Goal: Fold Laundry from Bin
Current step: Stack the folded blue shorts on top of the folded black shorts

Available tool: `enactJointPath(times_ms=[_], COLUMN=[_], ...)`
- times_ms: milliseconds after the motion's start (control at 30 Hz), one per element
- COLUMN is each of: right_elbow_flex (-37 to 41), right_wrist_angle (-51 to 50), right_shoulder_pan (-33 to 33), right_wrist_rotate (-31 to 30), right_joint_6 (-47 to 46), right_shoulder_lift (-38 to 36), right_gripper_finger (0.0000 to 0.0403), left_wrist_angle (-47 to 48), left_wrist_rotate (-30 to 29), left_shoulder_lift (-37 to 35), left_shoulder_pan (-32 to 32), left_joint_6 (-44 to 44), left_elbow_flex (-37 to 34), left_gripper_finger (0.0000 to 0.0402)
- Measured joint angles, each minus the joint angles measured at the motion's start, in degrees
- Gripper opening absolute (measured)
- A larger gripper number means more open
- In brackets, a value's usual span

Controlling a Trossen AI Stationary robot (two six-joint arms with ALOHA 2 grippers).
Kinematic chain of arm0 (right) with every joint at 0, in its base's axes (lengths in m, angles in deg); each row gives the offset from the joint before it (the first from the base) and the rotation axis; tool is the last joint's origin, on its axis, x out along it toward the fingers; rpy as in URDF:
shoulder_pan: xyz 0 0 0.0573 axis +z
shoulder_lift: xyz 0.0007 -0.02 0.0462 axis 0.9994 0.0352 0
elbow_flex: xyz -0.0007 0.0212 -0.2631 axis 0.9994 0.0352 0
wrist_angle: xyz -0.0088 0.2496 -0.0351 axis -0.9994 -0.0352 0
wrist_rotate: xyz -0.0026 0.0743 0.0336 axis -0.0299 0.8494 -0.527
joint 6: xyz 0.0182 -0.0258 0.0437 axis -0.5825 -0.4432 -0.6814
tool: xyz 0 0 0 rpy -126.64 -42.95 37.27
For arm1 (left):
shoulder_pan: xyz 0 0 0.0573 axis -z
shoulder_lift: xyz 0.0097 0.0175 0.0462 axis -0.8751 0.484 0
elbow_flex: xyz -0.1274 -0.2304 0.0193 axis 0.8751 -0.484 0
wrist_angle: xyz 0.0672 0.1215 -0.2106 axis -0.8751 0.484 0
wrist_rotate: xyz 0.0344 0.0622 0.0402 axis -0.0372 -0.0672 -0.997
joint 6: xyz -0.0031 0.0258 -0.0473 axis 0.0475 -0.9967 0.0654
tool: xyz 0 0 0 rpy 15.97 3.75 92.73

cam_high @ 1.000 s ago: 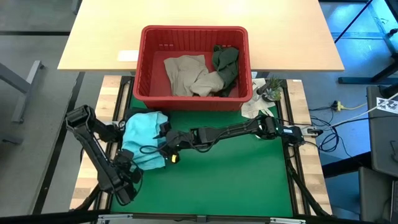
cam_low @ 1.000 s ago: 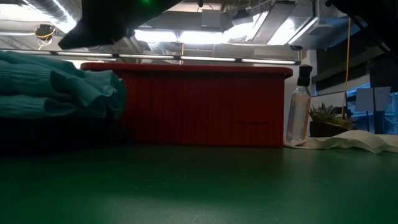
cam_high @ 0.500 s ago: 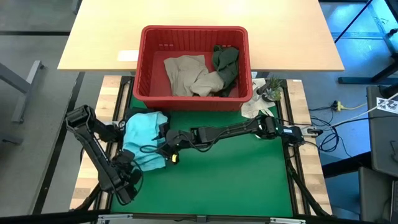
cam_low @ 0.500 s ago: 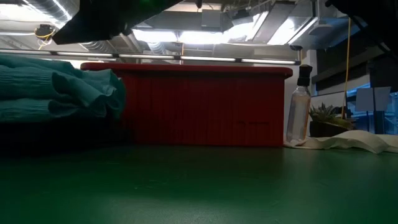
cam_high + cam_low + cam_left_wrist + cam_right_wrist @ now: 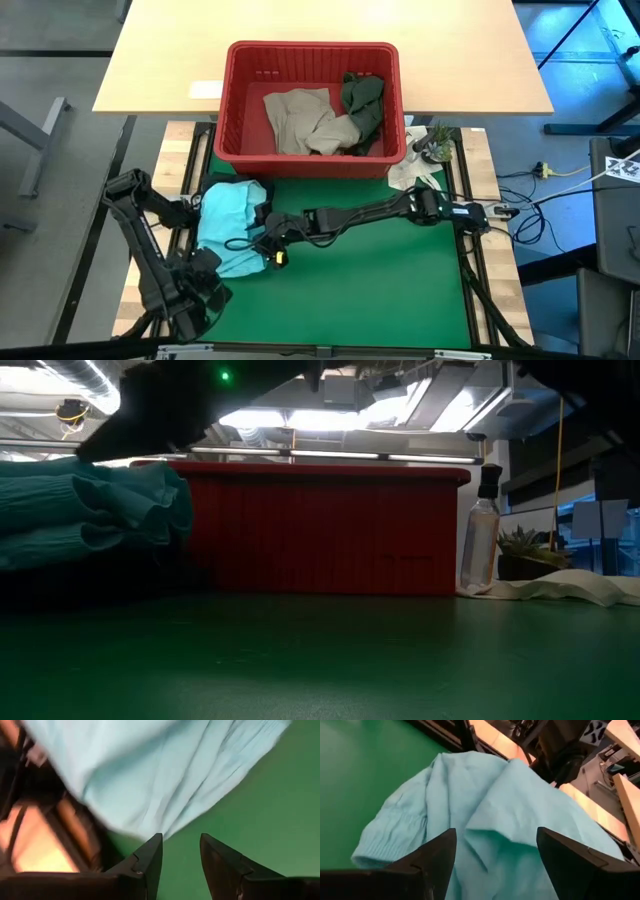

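Green matting (image 5: pixel 370 290) covers the work table, with a pale wooden desk (image 5: pixel 160 60) behind it and bright ceiling lights showing past the far edge in the low view. On the mat's left side lies the light teal garment (image 5: pixel 228 228), bunched in soft folds, part of it draped over the mat's left edge; in the low view it sits as a heap left of the bin. The right gripper (image 5: pixel 268 240) reaches across the table to the teal cloth's right edge, and its fingers (image 5: pixel 432 862) stand spread wide above the fabric, gripping nothing. The left gripper (image 5: pixel 181 851) hangs near the garment's lower left corner, fingers parted with bare green between them, clear of the cloth. The left arm (image 5: pixel 150 250) bends along the table's left side. Behind the teal piece stands the red bin (image 5: pixel 232 100), its front wall at the mat's far edge; inside it lie the beige-tan garment (image 5: pixel 300 120) and, at its right, touching it, the dark olive green garment (image 5: pixel 362 100). Right of the bin stand a clear spray bottle (image 5: pixel 482 540) and a small potted plant (image 5: pixel 436 142), with a white cloth (image 5: pixel 560 586) spread just beside them.
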Motion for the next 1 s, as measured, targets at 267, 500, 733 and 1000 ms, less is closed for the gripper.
enactJointPath(times_ms=[267,500,733,1000], right_elbow_flex=[0.00,0.00,0.00,0.00], right_wrist_angle=[1.26,0.10,-2.06,-1.92], right_shoulder_pan=[0.73,0.87,1.50,0.84], right_wrist_rotate=[-0.56,-0.57,-3.89,-4.78], right_joint_6=[-0.20,-5.18,-12.18,-18.34], right_shoulder_lift=[0.48,1.26,1.51,1.51], right_gripper_finger=[0.0275,0.0275,0.0275,0.0275], left_wrist_angle=[-0.04,-0.06,-0.08,-0.06], left_wrist_rotate=[-3.90,-3.92,-3.94,-4.14], left_shoulder_lift=[0.00,0.00,0.00,0.00], left_shoulder_pan=[-0.11,-0.13,-0.13,-0.19], left_joint_6=[-0.02,0.02,0.04,0.12], left_elbow_flex=[0.09,0.09,0.09,0.09], left_gripper_finger=[0.0125,0.0125,0.0124,0.0124])
